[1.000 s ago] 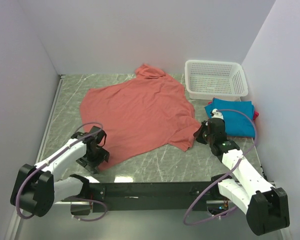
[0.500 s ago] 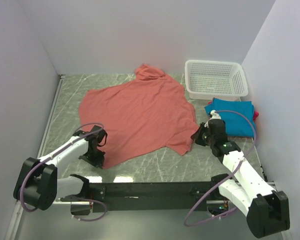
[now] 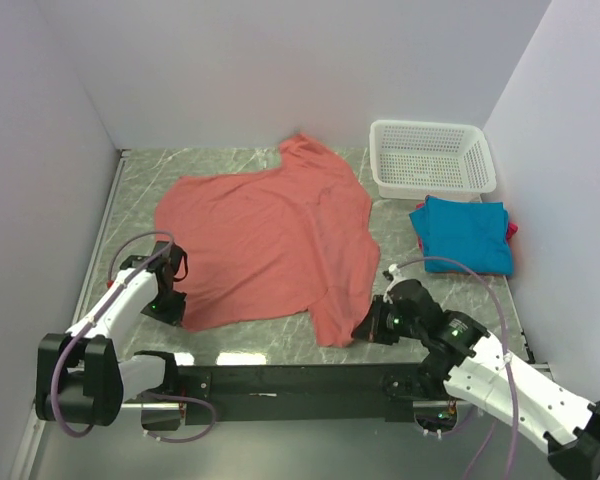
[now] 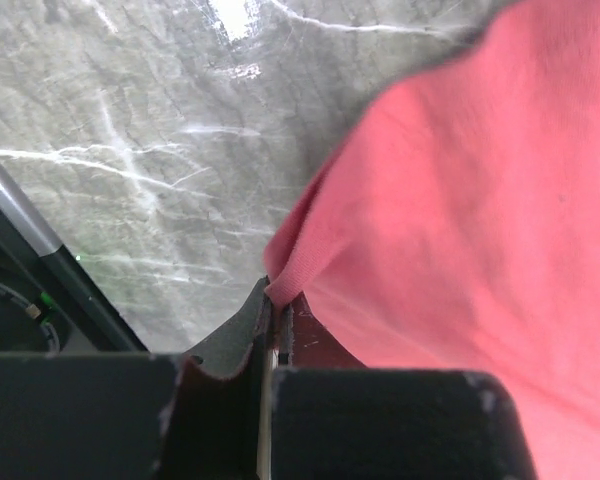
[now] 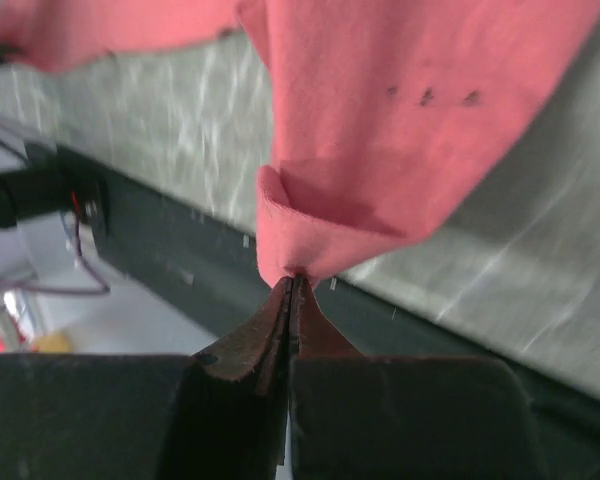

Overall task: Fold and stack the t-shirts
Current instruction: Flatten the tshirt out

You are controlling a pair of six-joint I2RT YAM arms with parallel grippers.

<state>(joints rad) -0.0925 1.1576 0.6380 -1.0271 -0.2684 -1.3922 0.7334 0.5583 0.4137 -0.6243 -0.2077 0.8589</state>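
Salmon-red t-shirt [image 3: 270, 240] lies spread over the middle of the grey-green marbled table [image 3: 140, 190]. It is mostly flat, with one part reaching toward the back wall and its near edge close to the black rail [image 3: 300, 380] at the front. Left gripper [image 4: 273, 300] is at the shirt's near-left corner. Its fingers are closed to a hairline gap and pinch a rolled edge of the red cloth, as the left wrist view confirms. Right gripper [image 5: 292, 285] is at the shirt's near-right corner, low and just beside the rail. Its fingers are likewise pressed together on a small folded nub of the same cloth, which bunches at the fingertips. Three small dark spots [image 5: 426, 96] mark the fabric above that grip in the right wrist view. Teal-blue t-shirt [image 3: 460, 232] lies folded at the right side of the table, apart from the red one and just in front of the white mesh basket [image 3: 432, 155], which stands at the back right. A sliver of magenta t-shirt [image 3: 511, 228] shows at the teal one's right edge, touching it; whether it is folded cannot be determined.
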